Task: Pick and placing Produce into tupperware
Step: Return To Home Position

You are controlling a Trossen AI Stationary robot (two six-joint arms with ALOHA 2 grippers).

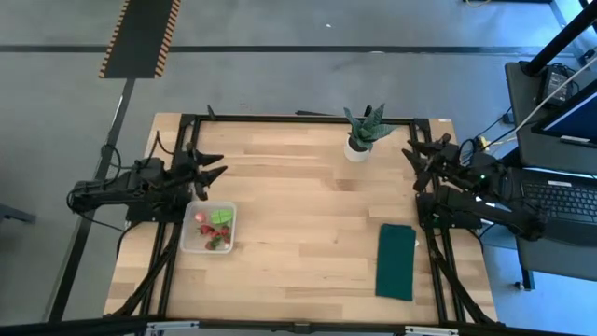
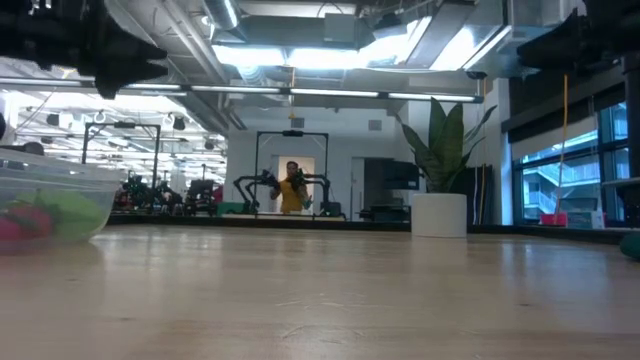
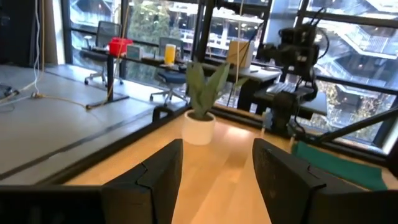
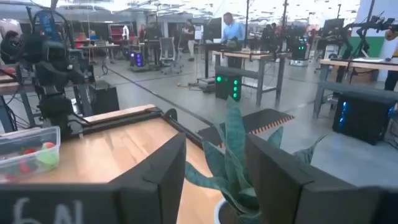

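Note:
The clear tupperware (image 1: 208, 228) sits on the table's left side, holding red strawberry-like pieces (image 1: 202, 217) and a light green leafy piece (image 1: 221, 216). It also shows in the low view (image 2: 50, 205) and the right wrist view (image 4: 28, 152). My left gripper (image 1: 213, 171) is open and empty, raised just beyond the container's far edge. My right gripper (image 1: 413, 159) is open and empty at the table's far right, near the potted plant (image 1: 364, 133). The olive-brown piece does not show.
A spiky green plant in a white pot (image 2: 440, 180) stands at the far middle-right. A dark green cloth (image 1: 396, 261) lies flat near the right front. Bare wood lies between the container and the cloth. A person (image 4: 233, 28) stands far off in the room.

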